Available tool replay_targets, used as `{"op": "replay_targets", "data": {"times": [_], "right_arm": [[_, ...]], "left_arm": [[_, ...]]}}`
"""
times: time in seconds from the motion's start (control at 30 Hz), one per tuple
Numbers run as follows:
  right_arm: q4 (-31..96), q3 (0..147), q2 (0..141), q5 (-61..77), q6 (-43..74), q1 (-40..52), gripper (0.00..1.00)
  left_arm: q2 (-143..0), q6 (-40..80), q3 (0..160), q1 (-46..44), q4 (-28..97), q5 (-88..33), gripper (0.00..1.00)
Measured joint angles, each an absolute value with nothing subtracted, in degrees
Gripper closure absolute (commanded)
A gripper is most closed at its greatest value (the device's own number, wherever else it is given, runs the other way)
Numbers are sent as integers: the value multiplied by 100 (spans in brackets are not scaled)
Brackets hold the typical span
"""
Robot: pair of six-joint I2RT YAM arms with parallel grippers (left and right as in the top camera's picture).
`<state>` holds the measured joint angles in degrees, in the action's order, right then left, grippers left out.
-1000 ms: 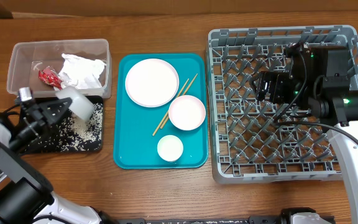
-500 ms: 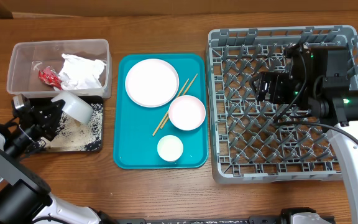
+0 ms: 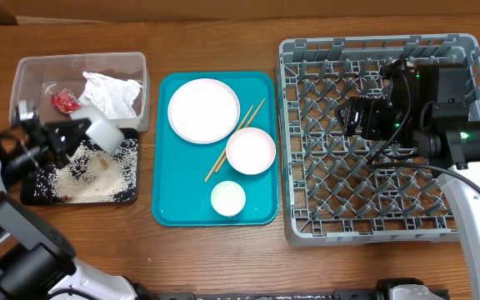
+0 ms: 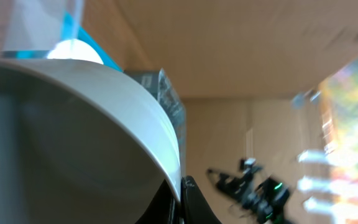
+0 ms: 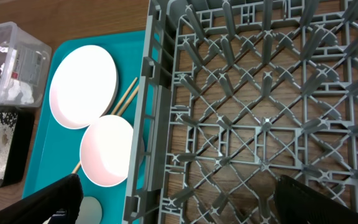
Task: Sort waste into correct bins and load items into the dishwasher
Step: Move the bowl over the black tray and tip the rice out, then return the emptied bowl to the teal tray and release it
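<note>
Rice [image 3: 90,167] lies spread across the black tray [image 3: 33,192] at the left of the table [image 3: 223,258], heaped pale toward the middle and thinner at the edges. Over the tray's far edge the left gripper [image 3: 72,133] pinches the rim of the white bowl [image 3: 100,130]. The bowl is tipped on its side with its mouth toward the gripper. In the left wrist view the bowl's curved wall fills the lower left of the picture, and a dark finger [image 4: 188,199] sits against the rim at the bottom.

Just beyond the black tray stands the tub [image 3: 23,79], holding the napkin [image 3: 108,93] and, to its left, the wrapper [image 3: 62,101].

The teal tray [image 3: 167,192] in the middle carries the plate [image 3: 203,110] at its far end, a pink bowl [image 3: 250,151] nearer and to the right, and the cup [image 3: 228,198] nearest. The chopsticks [image 3: 217,165] lie slantwise, passing the pink bowl's left side.

On the right is the rack [image 3: 307,217]. The right gripper [image 3: 355,117] hangs above its far half. Its fingers [image 5: 55,199] are spread wide and hold nothing.
</note>
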<state>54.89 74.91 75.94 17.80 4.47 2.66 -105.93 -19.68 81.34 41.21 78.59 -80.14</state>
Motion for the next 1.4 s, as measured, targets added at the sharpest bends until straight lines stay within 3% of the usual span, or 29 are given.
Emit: {"op": "replay_targets", "data": {"times": [0.23,0.57,0.7,0.93,1.03,1.1,1.17,1.4], "right_arm": [[5489,7491,7594,1778,449,266,0],[5487,7491,7594,1780,451,266,0],[5492,7491,7594,1776,449,266,0],[5489,7491,7594,1778,451,266,0],[5492,7491,7594,1778,449,266,0],[5492,7491,7594,1778,447,266,0],[5492,7491,7594,1778,449,266,0],[5489,7491,7594,1778,449,266,0]], "left_arm": [[-10165,-1699,9465,2209,7745,-6228,96],[-10309,-141,9524,-1417,7459,-1525,96],[-10796,554,9435,-2073,7710,-259,96],[-11653,956,9397,-2379,7929,401,96],[-11891,1044,9389,-2377,7950,462,86],[-11979,1055,9382,-2377,7955,478,60],[-11994,1098,9382,-2377,7966,473,43],[-12005,1015,9983,-2377,8462,279,39]]}}
